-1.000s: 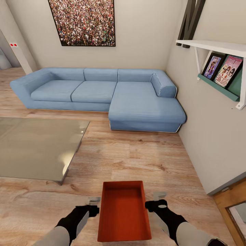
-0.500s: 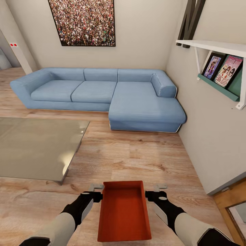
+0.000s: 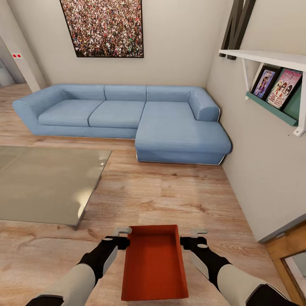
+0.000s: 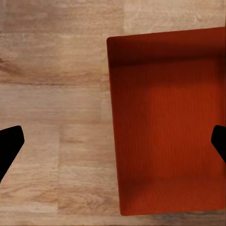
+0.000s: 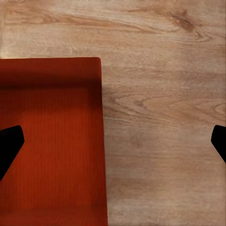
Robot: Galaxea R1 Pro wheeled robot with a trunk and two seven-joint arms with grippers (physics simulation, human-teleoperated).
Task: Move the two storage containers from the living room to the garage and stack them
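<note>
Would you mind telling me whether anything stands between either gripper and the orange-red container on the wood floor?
Nothing visible does. The left gripper and right gripper flank the container, each straddling a side wall with open jaws.

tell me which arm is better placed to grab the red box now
Neither clearly: it looks like a two-arm lift. The left gripper and right gripper flank the storage container, fingers open, each straddling a side wall in its wrist view. Left sits marginally closer.

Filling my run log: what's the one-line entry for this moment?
room: living room | storage container: on wood floor | left tool: open, straddling its wall | right tool: open, straddling opposite wall
</note>
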